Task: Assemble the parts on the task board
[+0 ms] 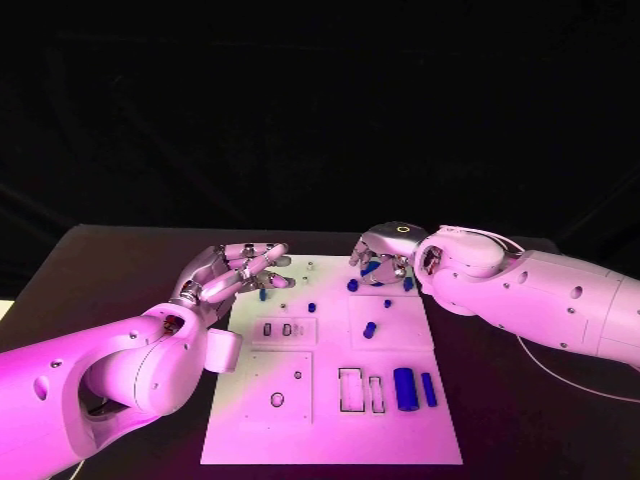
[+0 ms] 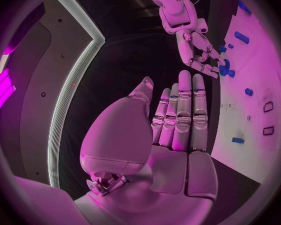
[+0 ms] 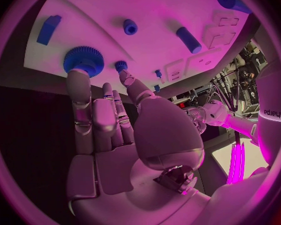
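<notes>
We judge a pick-up under way at the board's (image 1: 407, 445) far edge. Right hand (image 1: 382, 258) reaches down over the large gear (image 3: 83, 60); fingers bent, slightly apart, one fingertip touching it, thumb by the small gear (image 3: 120, 65); nothing gripped. Next: close on a gear. Left hand (image 1: 237, 270) hovers at the board's left edge, fingers together, empty.
</notes>
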